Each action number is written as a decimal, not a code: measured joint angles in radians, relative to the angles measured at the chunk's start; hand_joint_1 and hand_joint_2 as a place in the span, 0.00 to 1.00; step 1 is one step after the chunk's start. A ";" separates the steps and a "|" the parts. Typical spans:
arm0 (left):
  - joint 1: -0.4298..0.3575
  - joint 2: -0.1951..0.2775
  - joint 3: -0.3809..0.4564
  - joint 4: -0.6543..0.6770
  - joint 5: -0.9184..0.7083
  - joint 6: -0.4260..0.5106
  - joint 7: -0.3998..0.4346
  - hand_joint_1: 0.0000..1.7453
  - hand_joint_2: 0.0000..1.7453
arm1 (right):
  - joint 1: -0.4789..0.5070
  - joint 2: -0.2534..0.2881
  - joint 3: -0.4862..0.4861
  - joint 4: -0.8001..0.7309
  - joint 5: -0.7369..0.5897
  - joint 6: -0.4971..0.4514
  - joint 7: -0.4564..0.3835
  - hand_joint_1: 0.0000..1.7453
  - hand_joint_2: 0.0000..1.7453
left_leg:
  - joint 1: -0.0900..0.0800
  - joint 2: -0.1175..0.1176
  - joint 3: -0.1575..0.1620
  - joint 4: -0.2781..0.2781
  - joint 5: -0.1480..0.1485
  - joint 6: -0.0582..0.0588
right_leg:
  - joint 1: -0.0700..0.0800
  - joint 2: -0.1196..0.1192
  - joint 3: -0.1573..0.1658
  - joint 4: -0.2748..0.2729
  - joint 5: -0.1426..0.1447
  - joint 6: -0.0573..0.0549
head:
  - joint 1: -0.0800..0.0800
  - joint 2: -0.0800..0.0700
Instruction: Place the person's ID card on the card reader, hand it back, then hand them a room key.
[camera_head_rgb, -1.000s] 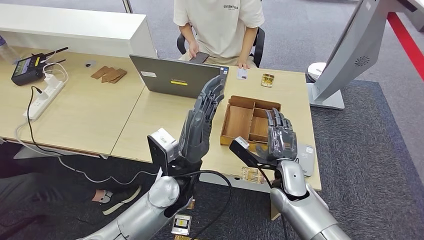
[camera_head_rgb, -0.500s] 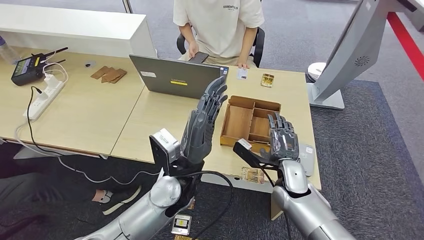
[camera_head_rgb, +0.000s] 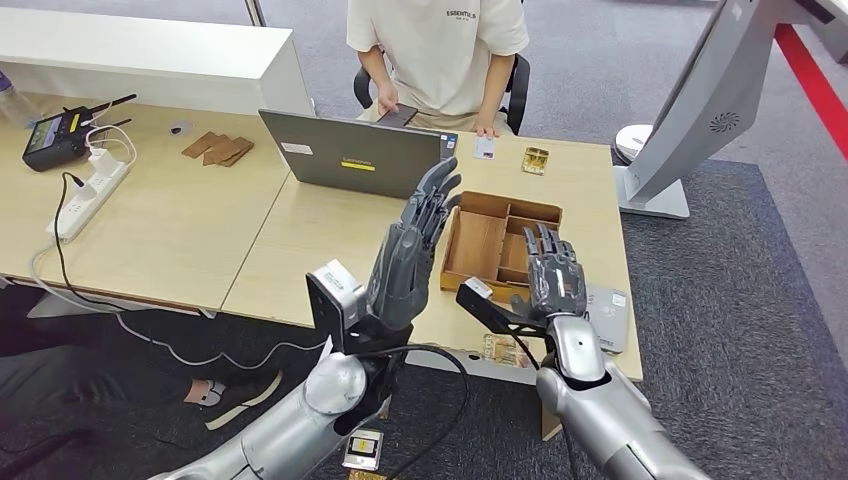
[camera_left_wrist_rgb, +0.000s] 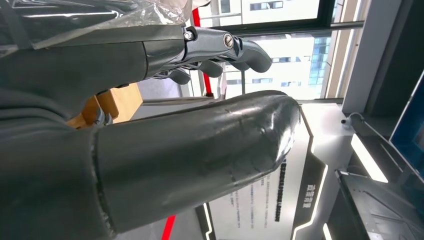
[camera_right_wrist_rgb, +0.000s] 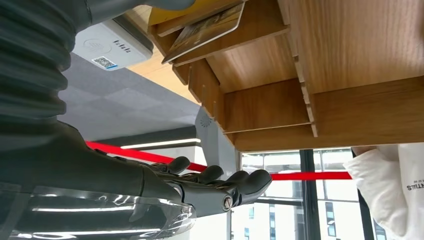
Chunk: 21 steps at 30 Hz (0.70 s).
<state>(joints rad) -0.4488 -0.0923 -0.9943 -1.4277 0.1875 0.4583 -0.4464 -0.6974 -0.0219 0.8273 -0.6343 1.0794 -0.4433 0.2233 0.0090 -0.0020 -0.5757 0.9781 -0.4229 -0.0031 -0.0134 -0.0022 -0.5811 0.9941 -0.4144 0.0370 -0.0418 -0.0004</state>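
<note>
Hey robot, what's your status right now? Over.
Left hand and right hand both raised, open, holding nothing. ID card on desk by the person's hand. Card reader beside right hand. Laptop stands left of the card.

One laptop (camera_head_rgb: 350, 152), one wooden divided tray (camera_head_rgb: 498, 240), one card reader (camera_head_rgb: 605, 316), one power strip (camera_head_rgb: 88, 197), one handheld radio (camera_head_rgb: 60, 133), two robot hands, one seated person (camera_head_rgb: 437, 50).

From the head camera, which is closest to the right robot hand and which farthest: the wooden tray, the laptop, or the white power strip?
Measured from the right robot hand:
1. Wooden tray, directly under and ahead of its fingers.
2. Laptop, farther back toward the person.
3. White power strip, far across on the left table.
</note>
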 joint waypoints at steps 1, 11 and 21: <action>-0.001 0.000 -0.001 0.001 0.001 -0.001 -0.001 0.00 0.00 | -0.002 0.004 0.001 0.003 0.002 0.002 -0.002 0.00 1.00 | 0.000 0.000 0.000 0.000 0.000 0.000 | 0.000 0.000 0.000 0.000 0.000 0.000 | 0.000 0.000; -0.003 0.000 -0.006 0.011 0.006 0.003 -0.012 0.00 0.00 | -0.012 0.035 0.014 0.043 0.009 0.019 -0.010 0.00 1.00 | 0.000 0.000 0.000 0.000 0.000 0.000 | 0.000 0.000 0.000 0.000 0.000 0.000 | 0.000 0.000; 0.006 0.000 -0.006 0.011 0.001 0.011 -0.015 0.00 0.00 | -0.017 0.050 0.022 0.075 0.015 0.032 -0.007 0.00 1.00 | 0.000 0.000 0.000 0.000 0.000 0.000 | 0.000 0.000 0.000 0.000 0.000 0.000 | 0.000 0.000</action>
<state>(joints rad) -0.4432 -0.0927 -1.0002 -1.4164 0.1884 0.4695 -0.4612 -0.7146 0.0282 0.8494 -0.5590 1.0948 -0.4112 0.2166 0.0090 -0.0020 -0.5758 0.9781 -0.4229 -0.0031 -0.0134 -0.0022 -0.5811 0.9941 -0.4144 0.0370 -0.0419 -0.0004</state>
